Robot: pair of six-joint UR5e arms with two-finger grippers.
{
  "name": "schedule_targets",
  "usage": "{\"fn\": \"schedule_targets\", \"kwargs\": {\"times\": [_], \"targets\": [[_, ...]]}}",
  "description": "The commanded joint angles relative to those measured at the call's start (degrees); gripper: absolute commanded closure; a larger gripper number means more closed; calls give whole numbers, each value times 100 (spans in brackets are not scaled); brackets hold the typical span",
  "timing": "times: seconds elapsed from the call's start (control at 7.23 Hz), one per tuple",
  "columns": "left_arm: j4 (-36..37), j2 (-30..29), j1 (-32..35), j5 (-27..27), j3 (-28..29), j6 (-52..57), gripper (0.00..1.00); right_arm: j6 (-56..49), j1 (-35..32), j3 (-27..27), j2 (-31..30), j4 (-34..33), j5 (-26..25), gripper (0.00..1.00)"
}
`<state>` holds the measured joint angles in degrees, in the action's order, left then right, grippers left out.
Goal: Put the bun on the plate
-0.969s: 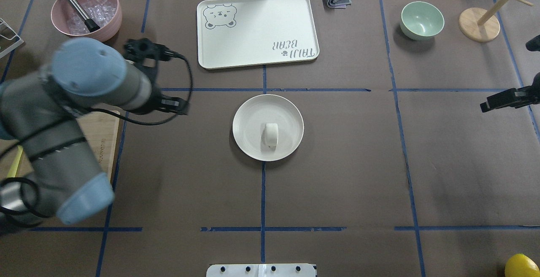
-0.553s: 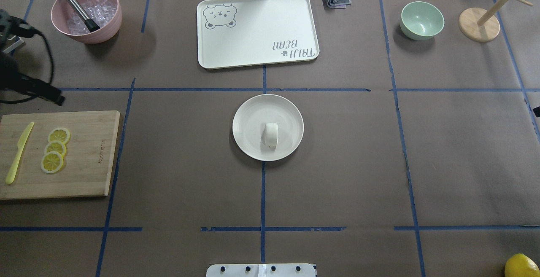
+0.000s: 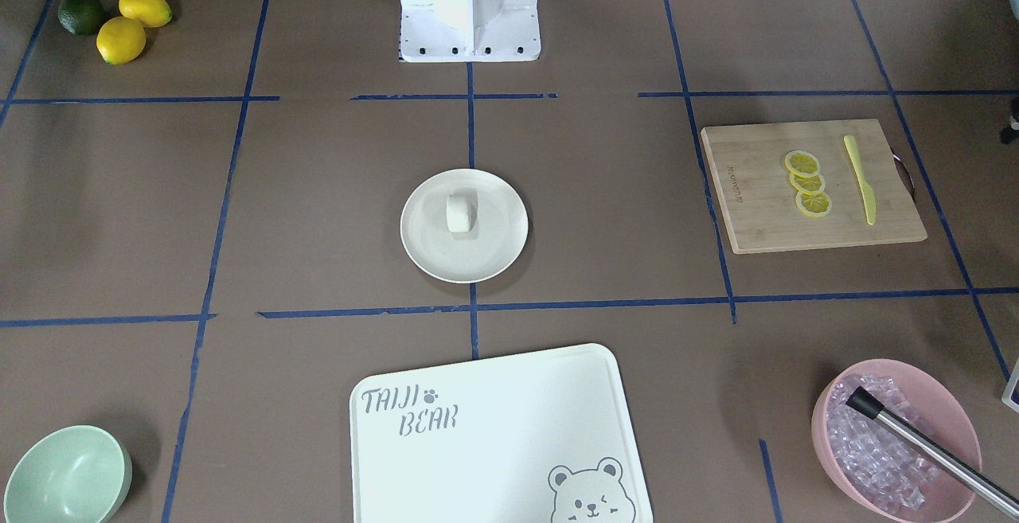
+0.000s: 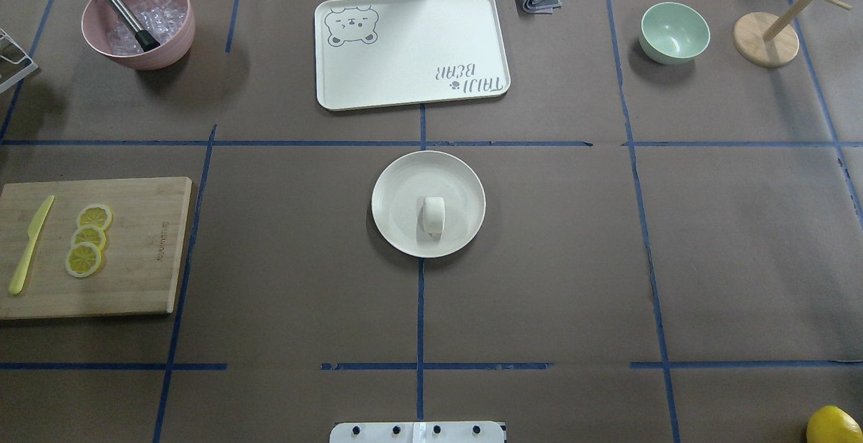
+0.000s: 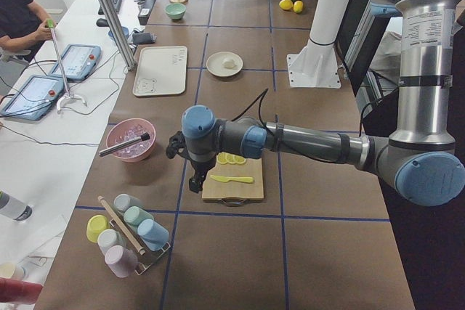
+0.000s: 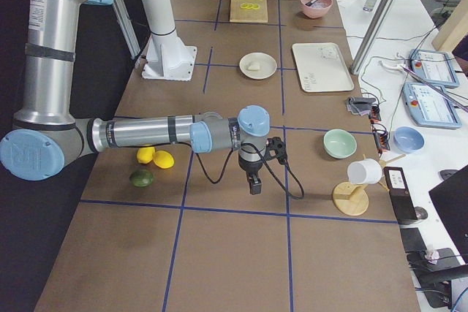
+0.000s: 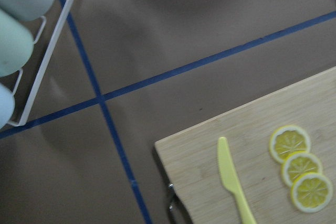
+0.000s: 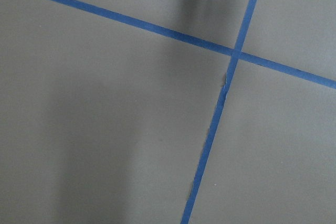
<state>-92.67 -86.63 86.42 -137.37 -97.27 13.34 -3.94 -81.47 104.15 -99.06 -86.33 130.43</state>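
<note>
A bear-print tray (image 4: 411, 48) lies at the table's far edge, with a mint-green bowl (image 4: 674, 30) to its right. A pink bowl (image 4: 176, 44) holds ice cubes (image 4: 152, 11) and a metal tool (image 4: 114, 1). On the bamboo cutting board (image 4: 141, 247), 3 lemon slices (image 4: 87, 239) lie beside a yellow knife (image 4: 28, 246). 2 lemons (image 3: 121, 39) and a lime (image 3: 80, 12) sit close together.

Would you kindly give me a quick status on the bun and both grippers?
Left gripper, right gripper: away from plate, both open. Bun lying on plate, nothing touching it. Nothing in the way.
</note>
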Motion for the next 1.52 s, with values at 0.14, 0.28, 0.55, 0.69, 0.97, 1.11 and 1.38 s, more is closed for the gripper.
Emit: {"fn": "schedule_targets", "kwargs": {"times": [0.14,0.28,0.55,0.69,0.97,1.11,1.38], "targets": [[73,75,156,-44,366,-13,1,16,-27,-70,1,-7,0,0],[230,49,174,-9,288,-364,1,16,-27,-79,1,-15,0,0],[669,6,174,78,261,-438,1,33,-27,-184,9,-7,9,0],[993,-12,165,87,270,-420,1,33,-18,-228,18,-7,53,0],[1303,75,174,157,156,-429,0,51,-18,-386,53,2,53,0],[1269,67,174,341,112,-420,0,42,-18,-378,53,2,44,0],[1251,58,165,343,103,-403,0,16,-26,-369,53,20,53,0]]}}
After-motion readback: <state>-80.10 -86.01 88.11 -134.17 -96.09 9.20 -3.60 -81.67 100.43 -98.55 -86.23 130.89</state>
